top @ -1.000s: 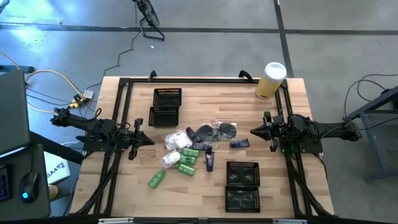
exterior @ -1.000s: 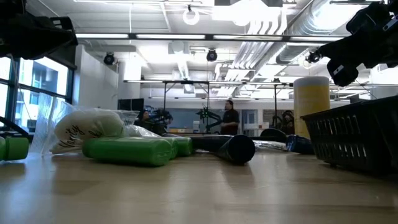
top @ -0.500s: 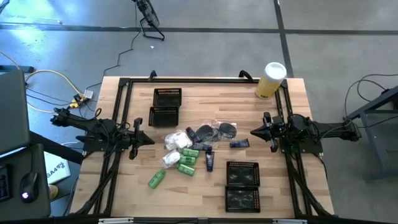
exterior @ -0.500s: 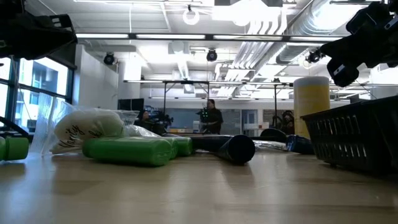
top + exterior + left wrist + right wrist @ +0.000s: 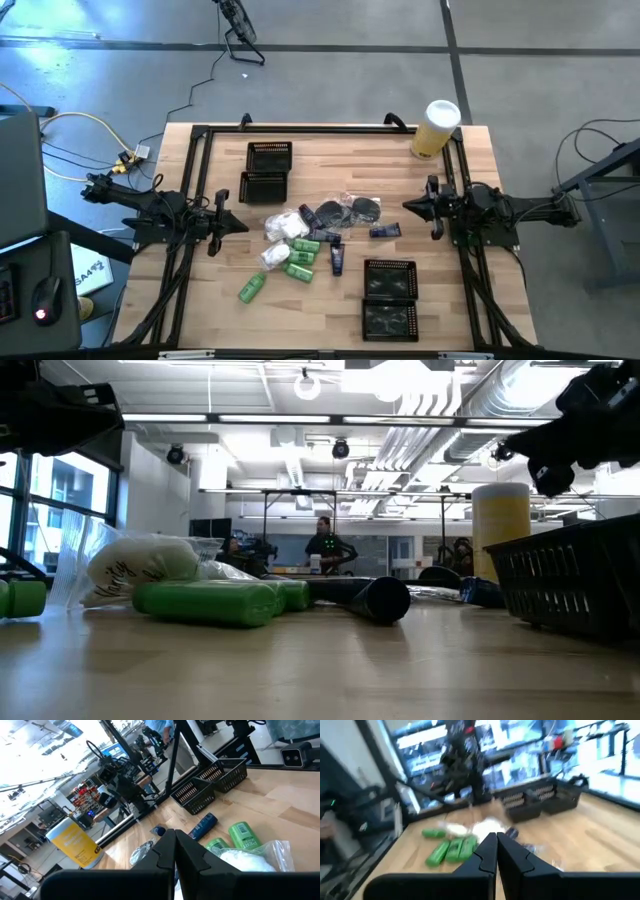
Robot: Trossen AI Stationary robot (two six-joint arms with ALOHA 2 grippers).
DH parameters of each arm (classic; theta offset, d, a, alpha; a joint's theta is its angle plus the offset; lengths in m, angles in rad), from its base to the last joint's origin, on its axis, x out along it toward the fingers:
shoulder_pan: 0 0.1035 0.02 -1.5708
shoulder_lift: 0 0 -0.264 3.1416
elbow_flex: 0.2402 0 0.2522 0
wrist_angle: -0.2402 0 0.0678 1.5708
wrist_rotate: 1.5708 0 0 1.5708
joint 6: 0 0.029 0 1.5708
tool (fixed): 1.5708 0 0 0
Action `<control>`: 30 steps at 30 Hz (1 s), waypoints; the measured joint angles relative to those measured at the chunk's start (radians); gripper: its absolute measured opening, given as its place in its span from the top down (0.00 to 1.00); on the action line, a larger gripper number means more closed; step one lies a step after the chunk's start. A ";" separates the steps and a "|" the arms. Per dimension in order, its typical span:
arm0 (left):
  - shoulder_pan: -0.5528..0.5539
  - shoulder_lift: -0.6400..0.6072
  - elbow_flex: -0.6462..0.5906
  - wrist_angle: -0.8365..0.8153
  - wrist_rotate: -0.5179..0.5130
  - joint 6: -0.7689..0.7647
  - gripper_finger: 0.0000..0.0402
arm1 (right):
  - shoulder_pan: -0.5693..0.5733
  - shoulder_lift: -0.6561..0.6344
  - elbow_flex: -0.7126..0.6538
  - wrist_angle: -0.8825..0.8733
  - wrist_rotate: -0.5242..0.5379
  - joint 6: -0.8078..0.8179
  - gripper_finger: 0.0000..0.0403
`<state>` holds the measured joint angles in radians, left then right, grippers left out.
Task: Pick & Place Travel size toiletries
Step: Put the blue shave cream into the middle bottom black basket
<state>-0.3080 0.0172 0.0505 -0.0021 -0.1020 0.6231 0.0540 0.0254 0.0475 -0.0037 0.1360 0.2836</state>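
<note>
The travel size toiletries lie in a loose heap at mid-table: green little bottles (image 5: pixel 300 258), white crinkly packets (image 5: pixel 285 224), a dark blue tube (image 5: pixel 337 260) and round dark cases (image 5: pixel 362 209). One green bottle (image 5: pixel 251 288) lies apart toward the near left. My left gripper (image 5: pixel 246 226) hangs shut at the heap's left, above the table, touching nothing. My right gripper (image 5: pixel 406 209) hangs shut at the heap's right, also clear of everything. In the left wrist view the shut fingers (image 5: pixel 175 851) point level at a green bottle (image 5: pixel 243 834) and a blue tube (image 5: pixel 202 826).
Two black mesh trays (image 5: pixel 266 171) stand at the far left of the table and two more (image 5: pixel 389 298) at the near right. A tall yellow cylinder with a white lid (image 5: pixel 436 128) stands at the far right corner. A person (image 5: pixel 322 546) moves in the room behind.
My right gripper has turned slightly at the wrist while staying in place. The toiletries have not moved. The person in the background has walked leftward.
</note>
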 joint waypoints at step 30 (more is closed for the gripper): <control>0.000 0.000 0.000 0.000 -0.006 0.000 1.00 | 0.000 0.478 0.209 -0.031 0.092 0.012 0.99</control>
<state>-0.3078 0.0174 0.0509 -0.0021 -0.1076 0.6231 0.0544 0.5033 0.2569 -0.0346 0.2284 0.2959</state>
